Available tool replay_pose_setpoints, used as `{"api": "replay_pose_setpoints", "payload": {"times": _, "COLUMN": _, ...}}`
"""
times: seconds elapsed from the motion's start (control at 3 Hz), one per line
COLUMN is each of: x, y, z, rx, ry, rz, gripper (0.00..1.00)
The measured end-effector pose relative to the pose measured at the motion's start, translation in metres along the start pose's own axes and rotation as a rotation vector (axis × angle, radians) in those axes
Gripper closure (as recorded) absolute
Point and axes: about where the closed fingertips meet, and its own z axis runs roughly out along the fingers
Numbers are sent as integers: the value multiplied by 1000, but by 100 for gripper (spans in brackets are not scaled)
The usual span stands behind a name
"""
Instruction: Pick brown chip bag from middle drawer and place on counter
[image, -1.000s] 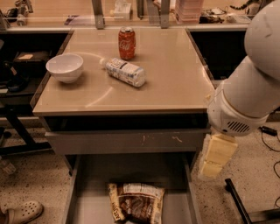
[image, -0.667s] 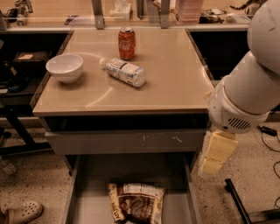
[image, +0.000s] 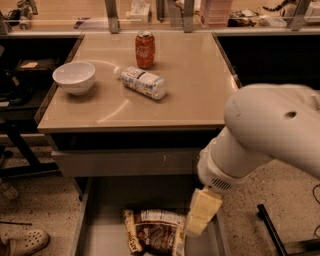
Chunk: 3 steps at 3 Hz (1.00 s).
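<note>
The brown chip bag (image: 155, 232) lies flat on the floor of the open middle drawer (image: 102, 235), its white label panel facing up. My gripper (image: 196, 227), a cream-coloured piece at the end of the big white arm (image: 260, 135), hangs down into the drawer at the bag's right edge, close to it or touching it. The arm covers the drawer's right side. The tan counter (image: 195, 95) lies above, on the grey cabinet.
On the counter stand a white bowl (image: 74, 76), a clear plastic bottle lying on its side (image: 142, 82) and a red soda can (image: 145, 49). A closed grey drawer front (image: 125, 162) sits above the open drawer. A shoe (image: 22, 243) lies on the floor at the left.
The arm has swung left and down. The gripper has moved from beside the drawer's right wall to inside the drawer at the bag's right edge. The bag has not moved.
</note>
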Motion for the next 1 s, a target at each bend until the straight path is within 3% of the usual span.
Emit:
{"api": "replay_pose_setpoints", "payload": {"times": 0.33, "x": -12, "y": 6, "z": 62, "rx": -3, "ry": -26, "rz": 26, "gripper": 0}}
{"api": "replay_pose_setpoints", "payload": {"times": 0.67, "x": -21, "y": -5, "z": 62, "rx": 47, "ry": -67, "rz": 34, "gripper": 0}}
{"api": "replay_pose_setpoints", "payload": {"times": 1.0, "x": -22, "y": 1, "z": 77, "rx": 25, "ry": -84, "rz": 31, "gripper": 0}}
